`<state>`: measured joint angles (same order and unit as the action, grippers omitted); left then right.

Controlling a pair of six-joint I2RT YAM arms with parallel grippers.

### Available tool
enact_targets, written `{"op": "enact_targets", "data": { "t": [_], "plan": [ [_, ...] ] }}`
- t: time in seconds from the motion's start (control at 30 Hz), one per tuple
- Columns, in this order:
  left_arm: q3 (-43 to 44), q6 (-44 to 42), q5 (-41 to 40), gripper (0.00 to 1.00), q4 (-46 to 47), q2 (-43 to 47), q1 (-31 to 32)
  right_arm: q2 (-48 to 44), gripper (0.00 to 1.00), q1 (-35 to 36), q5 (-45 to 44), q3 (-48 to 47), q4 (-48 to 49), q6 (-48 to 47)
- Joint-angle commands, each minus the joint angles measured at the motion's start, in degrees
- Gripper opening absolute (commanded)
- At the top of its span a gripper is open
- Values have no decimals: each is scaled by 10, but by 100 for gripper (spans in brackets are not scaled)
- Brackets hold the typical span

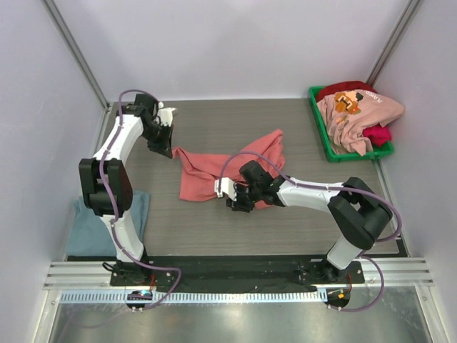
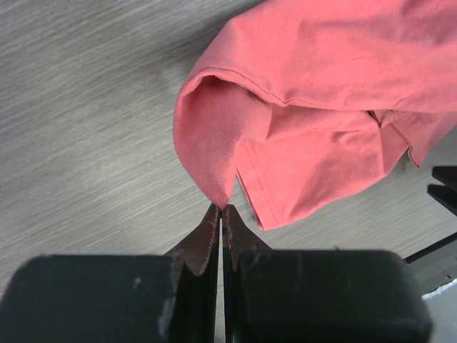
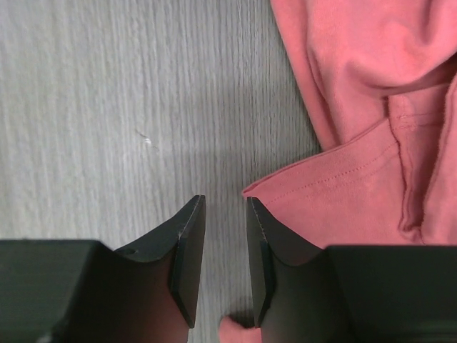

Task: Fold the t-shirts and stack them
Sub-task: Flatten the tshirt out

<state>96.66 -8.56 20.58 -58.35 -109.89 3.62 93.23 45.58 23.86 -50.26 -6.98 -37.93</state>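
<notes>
The salmon-red t-shirt [image 1: 221,168] lies crumpled on the middle of the table. My left gripper [image 1: 163,146] is shut on the shirt's left tip and pinches it at the fingertips [image 2: 223,207]; the rest of the cloth [image 2: 321,107] spreads away from it. My right gripper [image 1: 235,196] is at the shirt's near edge, with its jaws a little apart [image 3: 225,204]. The shirt's hem [image 3: 321,207] lies just beside its right finger, and nothing sits between the tips. A grey-blue t-shirt [image 1: 82,229] lies at the near left. A light pink printed t-shirt [image 1: 357,114] and a crimson one [image 1: 378,133] lie in the bin.
The green plastic bin [image 1: 318,128] stands at the far right corner. White walls close in the table at the left, back and right. A metal rail [image 1: 228,275] runs along the near edge at the arm bases.
</notes>
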Motion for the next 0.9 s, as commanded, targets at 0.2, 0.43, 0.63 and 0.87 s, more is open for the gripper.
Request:
{"op": "enact_targets", "data": {
  "t": [0.2,0.43,0.63,0.87],
  "plan": [
    [-19,12,2,0,21,35,-2,45,36,3,-29,-31,33,-57],
    [-10,17,11,0,21,20,-2,53,36,3,-39,-35,46,-56],
    [6,18,16,0,18,4,-3,81,37,3,-48,-51,29,-67],
    [8,18,17,0,16,2,-2,114,4,1,-30,-97,-56,-70]
  ]
}}
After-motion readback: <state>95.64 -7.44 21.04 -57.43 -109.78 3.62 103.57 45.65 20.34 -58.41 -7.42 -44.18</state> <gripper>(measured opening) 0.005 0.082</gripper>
